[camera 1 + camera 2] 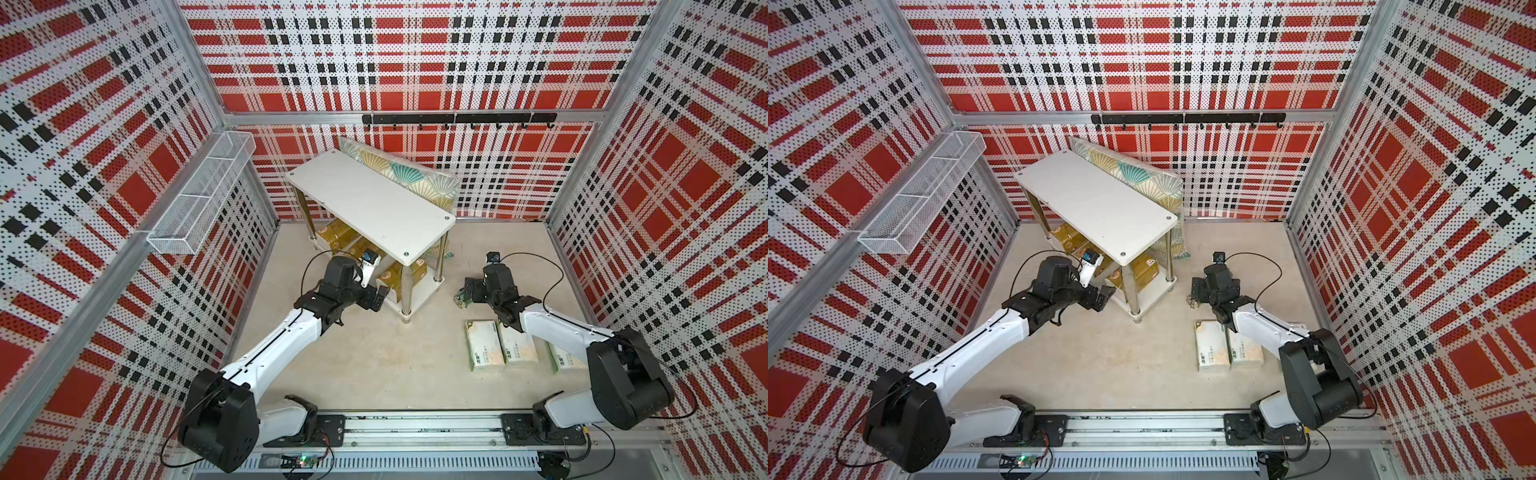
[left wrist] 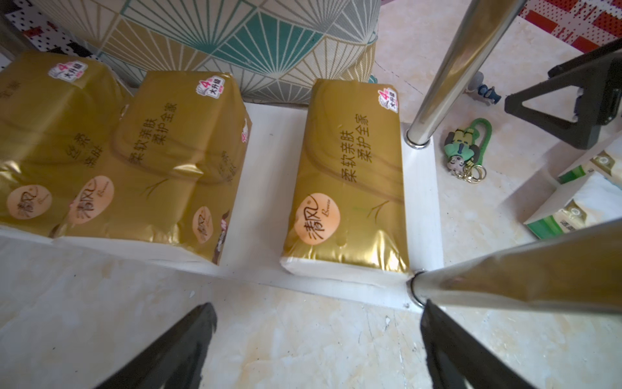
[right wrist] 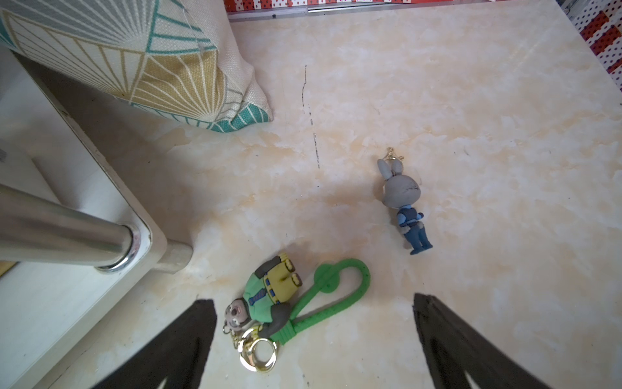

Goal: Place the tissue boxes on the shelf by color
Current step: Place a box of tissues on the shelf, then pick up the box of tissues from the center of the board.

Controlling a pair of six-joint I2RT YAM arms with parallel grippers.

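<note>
We see our left arm (image 1: 270, 349) and right arm (image 1: 557, 332) stretched forward from the front rail (image 1: 415, 428). Three white soft tissue packs with green trim (image 1: 484, 345) lie side by side on the beige bench (image 1: 374, 365), one partly under the right forearm. Our right gripper (image 3: 313, 299) hangs wide open and empty over a green figure keychain (image 3: 269, 296). Our left gripper (image 2: 316, 304), equally spread and empty, faces the white two-tier chrome-legged shelf (image 2: 266, 161), whose lower board carries three shiny gold tissue packs (image 2: 346, 175). Behind it leans a fan-patterned teal-and-gold cushion (image 1: 399, 170)

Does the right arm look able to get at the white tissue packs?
Probably yes: the white tissue packs lie free on the floor, the open right claw hangs just beyond them, so it must draw back first.
</note>
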